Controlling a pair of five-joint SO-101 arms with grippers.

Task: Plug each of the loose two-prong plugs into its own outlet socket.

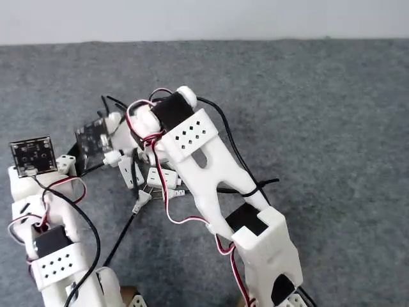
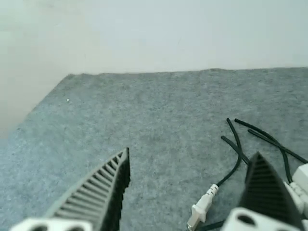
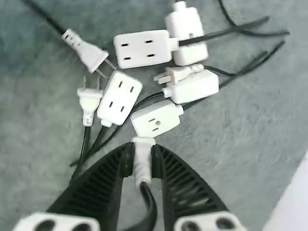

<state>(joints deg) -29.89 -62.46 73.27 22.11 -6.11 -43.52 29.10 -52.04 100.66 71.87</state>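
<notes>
In the right wrist view my right gripper (image 3: 142,150) is shut on a white two-prong plug (image 3: 142,161) with a black cord. The plug's front end is held in the air above the near end of a white outlet block (image 3: 157,120), and its prongs are hidden. Around it lie more white outlet blocks (image 3: 142,49) (image 3: 119,98) (image 3: 191,86) and loose plugs (image 3: 87,50) (image 3: 89,102) (image 3: 174,74). My left gripper (image 2: 191,155) stands open over bare carpet, with one loose white plug (image 2: 202,208) just beyond its fingers. From above, the outlet cluster (image 1: 160,178) lies under the right arm's wrist.
Black cords (image 2: 262,137) trail across the grey carpet (image 1: 319,128) around the cluster. One corded plug (image 1: 142,202) lies at the cluster's near side. A pale wall (image 1: 204,19) bounds the far edge. Open carpet stretches to the right and far side.
</notes>
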